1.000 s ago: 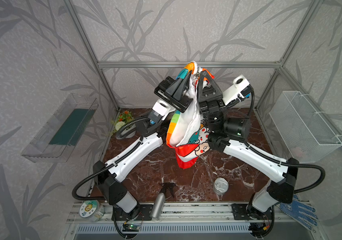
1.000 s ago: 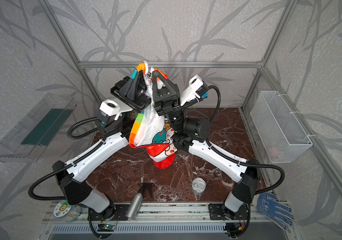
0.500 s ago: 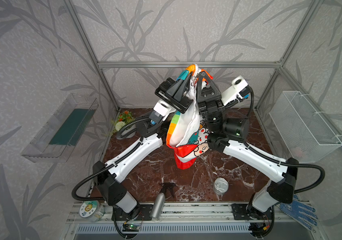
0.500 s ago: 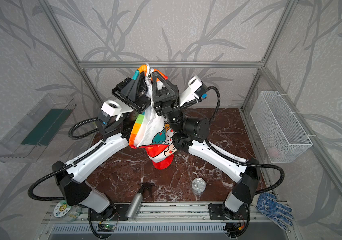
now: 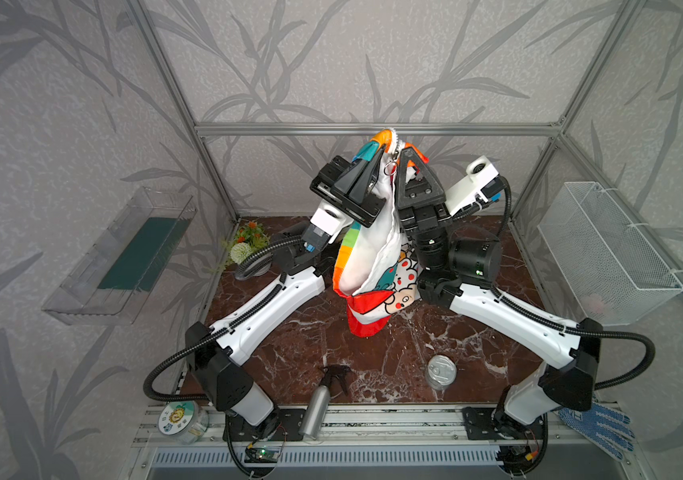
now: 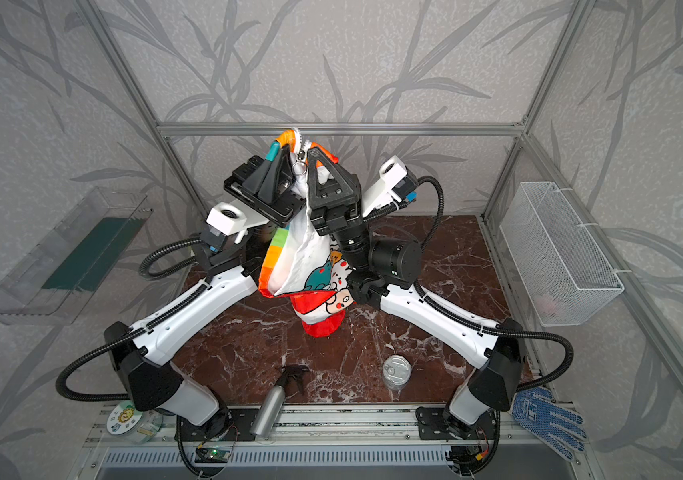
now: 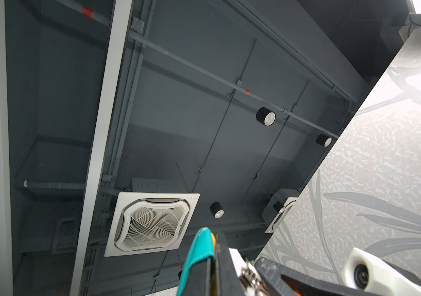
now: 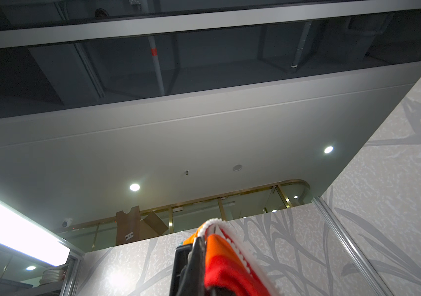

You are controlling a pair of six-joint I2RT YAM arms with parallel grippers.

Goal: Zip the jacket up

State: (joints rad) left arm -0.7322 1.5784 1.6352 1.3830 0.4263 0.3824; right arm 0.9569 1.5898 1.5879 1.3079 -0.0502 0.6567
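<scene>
Hanging high over the worktop [image 5: 310, 353], the jacket [image 5: 367, 257] is pinched at its upper edge by both pincers.

In both top views the left pincer [image 5: 378, 154] and right pincer [image 5: 406, 154] are clamped on the fabric side by side, tips up. The pull ring [image 5: 390, 167] dangles between them, just beside each, and neither arm looks clearly nearer. The zip's long axis runs straight down from there toward the red hood end. White lining shows where the front gapes, so I judge the ring must travel downward, away from the tips. In the left wrist view the closed left pincer [image 7: 214, 258] bites the teal trim [image 7: 198, 253], with the ring just beside it. In the right wrist view the right pincer [image 8: 191, 253] grips orange-red fabric edged with white zip teeth [image 8: 214, 221].
</scene>
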